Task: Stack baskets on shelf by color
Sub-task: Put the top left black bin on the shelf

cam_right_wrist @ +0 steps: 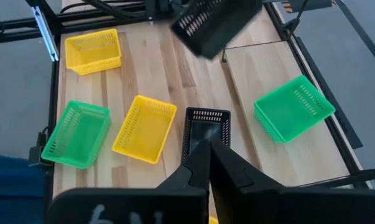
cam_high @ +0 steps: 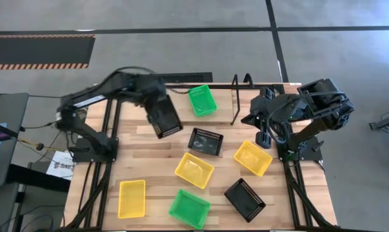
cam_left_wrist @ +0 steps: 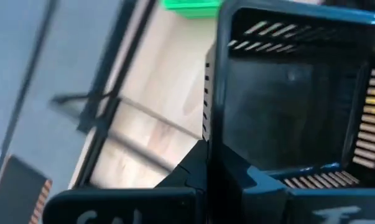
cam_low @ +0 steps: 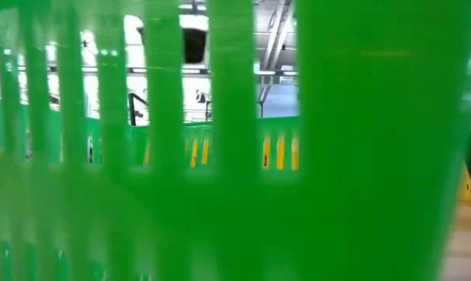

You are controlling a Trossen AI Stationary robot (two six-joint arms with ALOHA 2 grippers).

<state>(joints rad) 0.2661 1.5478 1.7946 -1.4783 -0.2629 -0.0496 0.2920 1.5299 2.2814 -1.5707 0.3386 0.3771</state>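
One black basket (cam_high: pixel 164 118) hangs clamped by its rim in the left gripper (cam_high: pixel 157 103), carried toward the shelf (cam_high: pixel 200 125), likely for stacking; right gripper (cam_right_wrist: pixel 209 149) idles, fingers together, empty.

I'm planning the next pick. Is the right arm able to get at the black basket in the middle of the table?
Probably yes: the right gripper, shut and empty, hovers beside the black basket, which lies open-side up with nothing on it.
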